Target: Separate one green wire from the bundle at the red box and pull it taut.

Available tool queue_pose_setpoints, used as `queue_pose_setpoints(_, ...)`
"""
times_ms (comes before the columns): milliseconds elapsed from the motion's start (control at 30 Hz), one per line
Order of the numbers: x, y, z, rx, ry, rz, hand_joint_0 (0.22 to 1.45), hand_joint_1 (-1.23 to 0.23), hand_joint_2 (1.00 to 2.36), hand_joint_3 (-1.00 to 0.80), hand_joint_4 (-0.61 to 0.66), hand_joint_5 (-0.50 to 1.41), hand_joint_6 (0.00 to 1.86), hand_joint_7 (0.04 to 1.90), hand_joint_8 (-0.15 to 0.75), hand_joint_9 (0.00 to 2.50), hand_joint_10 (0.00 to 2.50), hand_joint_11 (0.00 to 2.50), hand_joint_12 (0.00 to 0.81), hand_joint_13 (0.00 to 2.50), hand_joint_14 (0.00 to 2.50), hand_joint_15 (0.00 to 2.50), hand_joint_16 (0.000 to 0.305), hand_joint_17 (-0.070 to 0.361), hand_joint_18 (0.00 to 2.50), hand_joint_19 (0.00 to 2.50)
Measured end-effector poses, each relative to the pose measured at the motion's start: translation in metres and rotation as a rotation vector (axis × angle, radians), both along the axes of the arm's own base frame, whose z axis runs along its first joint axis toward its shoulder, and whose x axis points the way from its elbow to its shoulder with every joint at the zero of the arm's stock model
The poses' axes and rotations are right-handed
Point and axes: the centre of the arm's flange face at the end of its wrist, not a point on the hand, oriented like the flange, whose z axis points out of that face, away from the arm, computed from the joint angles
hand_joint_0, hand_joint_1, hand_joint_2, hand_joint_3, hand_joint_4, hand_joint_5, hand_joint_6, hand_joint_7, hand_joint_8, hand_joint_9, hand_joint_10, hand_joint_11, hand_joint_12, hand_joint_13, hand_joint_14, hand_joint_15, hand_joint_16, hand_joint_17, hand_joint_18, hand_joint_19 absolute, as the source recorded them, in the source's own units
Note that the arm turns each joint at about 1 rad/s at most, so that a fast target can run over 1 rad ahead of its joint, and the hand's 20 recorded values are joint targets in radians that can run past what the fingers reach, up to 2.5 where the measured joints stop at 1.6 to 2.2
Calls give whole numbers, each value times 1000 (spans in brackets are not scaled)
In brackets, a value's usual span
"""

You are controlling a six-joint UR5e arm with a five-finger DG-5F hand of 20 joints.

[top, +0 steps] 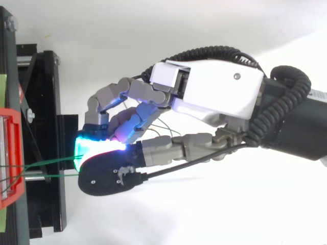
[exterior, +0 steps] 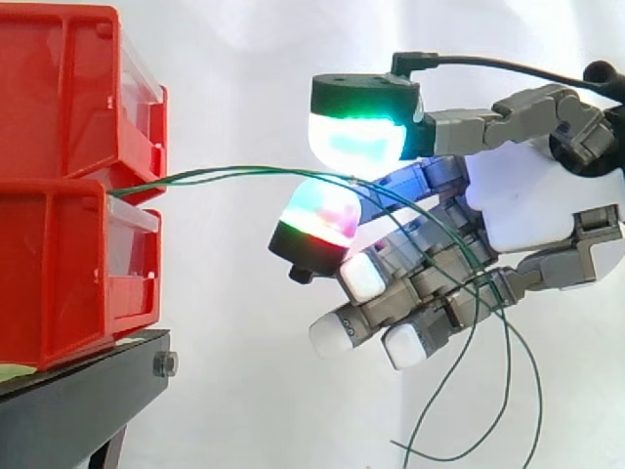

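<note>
Two thin green wires (exterior: pixel 225 174) come out between the stacked red bins (exterior: pixel 59 98) and run right in a slight arch, close together. My hand (exterior: pixel 527 205) is just right of the bins, with a green-white pad (exterior: pixel 356 137) above the wires and a red-cyan pad (exterior: pixel 317 215) below, closed onto them. In the top view the wires (top: pixel 51 162) reach the glowing pads of the hand (top: pixel 214 94); whether one or both are pinched is hidden. The other fingers curl under the palm. The wires' loose ends (exterior: pixel 508 391) hang in loops below the hand.
The bins rest on a black stand (exterior: pixel 78 401), whose frame (top: pixel 43 102) lies just left of the fingertips in the top view. A white curtain is behind.
</note>
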Motion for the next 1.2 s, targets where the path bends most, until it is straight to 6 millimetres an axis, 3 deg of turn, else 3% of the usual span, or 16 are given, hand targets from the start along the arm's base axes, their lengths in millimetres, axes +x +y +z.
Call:
queue_pose_setpoints(233,-1,-1,4,-11,1,0,581,-668,1015,-326,160,-159,880,1039,286,901,18,482,362,638,14,348,55,124,670,608)
queue_pose_setpoints(533,-1,-1,4,-13,2,-1,623,-788,1019,-256,122,-169,890,1024,271,838,21,491,354,607,16,345,54,123,652,590)
queue_pose_setpoints(667,-2,-2,3,-14,4,-2,607,-810,1010,-387,150,-171,890,999,268,830,18,487,350,600,14,339,54,122,652,590)
queue_pose_setpoints(800,-2,-2,2,-19,8,-1,554,-568,1003,-461,149,-150,879,1025,281,914,18,476,361,638,14,346,56,126,680,612)
queue_pose_setpoints(867,-3,-2,-1,-26,15,0,572,-544,1007,-427,151,-148,876,1046,277,918,17,465,359,642,16,349,55,124,678,615)
queue_pose_setpoints(1200,-5,-2,-6,-36,27,2,600,-744,1024,-124,91,-148,891,1104,282,908,21,486,354,629,15,349,55,123,680,598)
